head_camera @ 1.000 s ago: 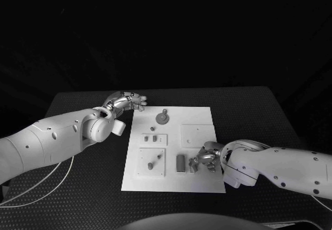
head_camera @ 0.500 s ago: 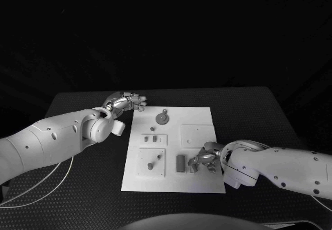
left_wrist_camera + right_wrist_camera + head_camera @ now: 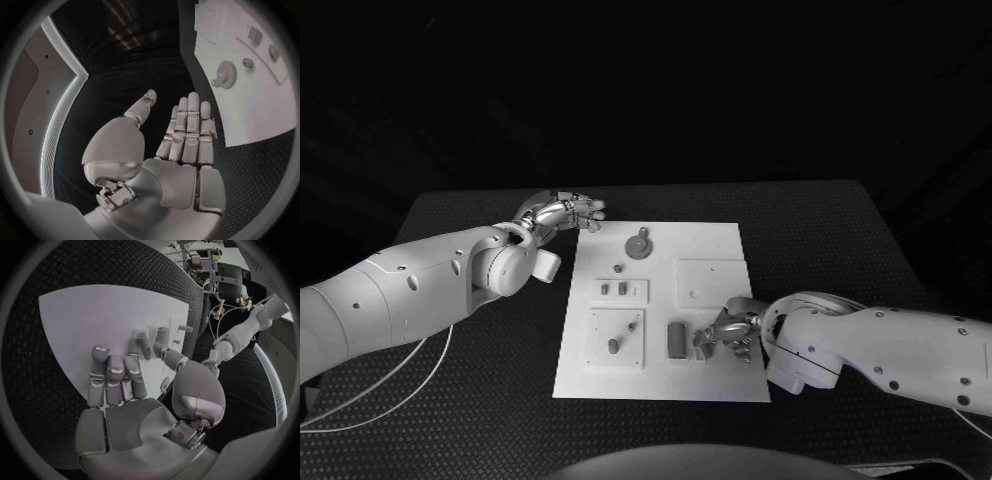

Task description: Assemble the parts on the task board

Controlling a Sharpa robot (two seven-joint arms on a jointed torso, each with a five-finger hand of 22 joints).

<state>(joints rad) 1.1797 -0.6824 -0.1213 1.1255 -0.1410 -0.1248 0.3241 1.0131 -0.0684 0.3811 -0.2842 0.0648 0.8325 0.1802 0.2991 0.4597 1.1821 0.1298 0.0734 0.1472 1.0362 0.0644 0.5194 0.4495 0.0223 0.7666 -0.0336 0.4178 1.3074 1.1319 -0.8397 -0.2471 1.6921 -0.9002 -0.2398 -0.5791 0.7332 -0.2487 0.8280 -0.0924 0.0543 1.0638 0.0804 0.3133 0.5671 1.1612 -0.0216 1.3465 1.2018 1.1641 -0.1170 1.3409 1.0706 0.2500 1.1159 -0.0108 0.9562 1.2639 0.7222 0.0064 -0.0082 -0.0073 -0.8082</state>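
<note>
The white task board (image 3: 711, 250) lies in the middle of the table. A round gear (image 3: 639, 245) sits near its far edge, and a dark bar part (image 3: 676, 340) and a small part (image 3: 704, 348) lie near its front right. My right hand (image 3: 734, 334) hovers over the board just right of the small part, fingers stretched out flat. In the right wrist view the right hand (image 3: 125, 385) has its thumb and nearest fingertip beside two upright parts (image 3: 142, 341) and nothing in its palm. My left hand (image 3: 565, 213) hovers off the board's far left corner, open and empty, fingers straight (image 3: 181, 135).
Two small pieces (image 3: 613, 291) stand in a raised plate on the board's left side, and a peg (image 3: 613, 346) stands in the plate below it. A square raised plate (image 3: 711, 280) lies right of centre. Black table (image 3: 819, 230) surrounds the board.
My right hand has barely moved. The left hand and the parts have stayed put.
</note>
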